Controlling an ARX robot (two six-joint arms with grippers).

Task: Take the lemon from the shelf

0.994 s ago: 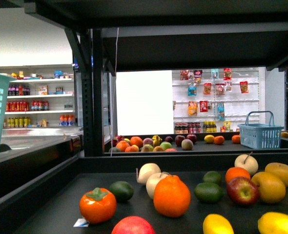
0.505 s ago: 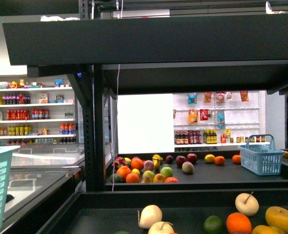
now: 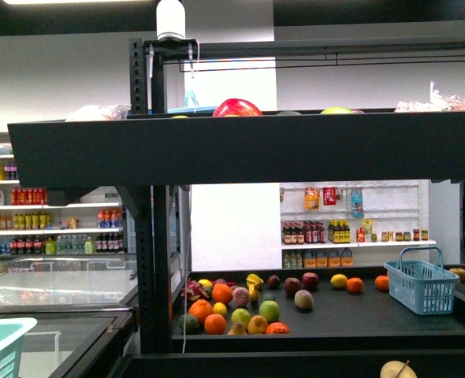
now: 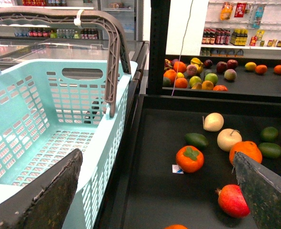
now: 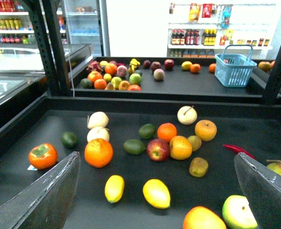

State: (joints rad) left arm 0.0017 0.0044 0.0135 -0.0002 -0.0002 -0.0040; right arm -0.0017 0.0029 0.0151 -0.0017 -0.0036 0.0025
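The shelf is a black metal tiered stand with wide dark trays. In the right wrist view two bright yellow oval fruits lie side by side on its near tray: a plumper lemon and a slimmer one. I cannot tell them apart further. My right gripper hangs open above them, empty and touching nothing. My left gripper is open and empty over the tray's bare left part, beside a teal basket. Neither gripper shows in the front view.
Oranges, a persimmon, a red apple, limes and pears surround the yellow fruits. A pomegranate lies near my left fingers. A farther tray holds more fruit and a blue basket. Black posts stand at the left.
The front view has risen: the near tray of fruit has dropped out of frame, and the upper tray with fruit on top now shows.
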